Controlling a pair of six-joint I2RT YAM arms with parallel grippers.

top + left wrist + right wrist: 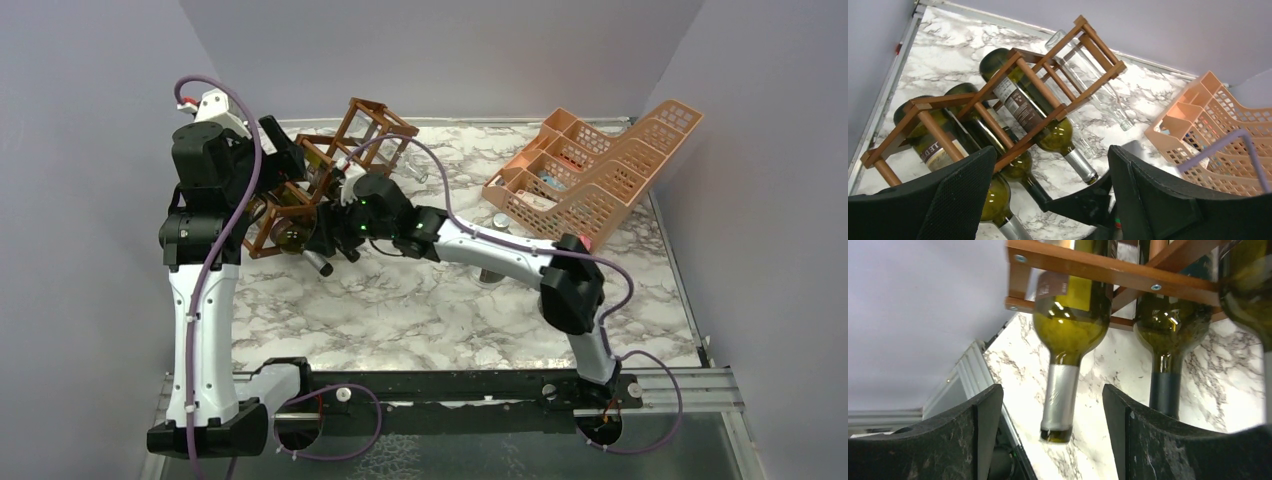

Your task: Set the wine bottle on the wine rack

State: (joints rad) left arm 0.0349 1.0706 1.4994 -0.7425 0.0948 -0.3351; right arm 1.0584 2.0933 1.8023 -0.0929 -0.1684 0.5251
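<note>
**Placing step, judged to be near its end.** The wine bottle (1068,335) is seen resting in an end cell of the wine rack (1108,271), with its neck pointing back toward the right hand (1049,405). That hand is spread wide and holds nothing. The silver-capped neck lies just ahead of it, centred in the gap between the fingers (978,440), and no contact is visible. A second green bottle (1168,325) is seated just to the right of the hand's line. The left hand (1050,160) is likewise spread wide and empty, with the rack below and ahead of it on the table (1118,357). A straight retreat along the neck's axis is called for next, so that neither finger clips the neck. Whether the bottle is fully seated cannot be told.
</note>
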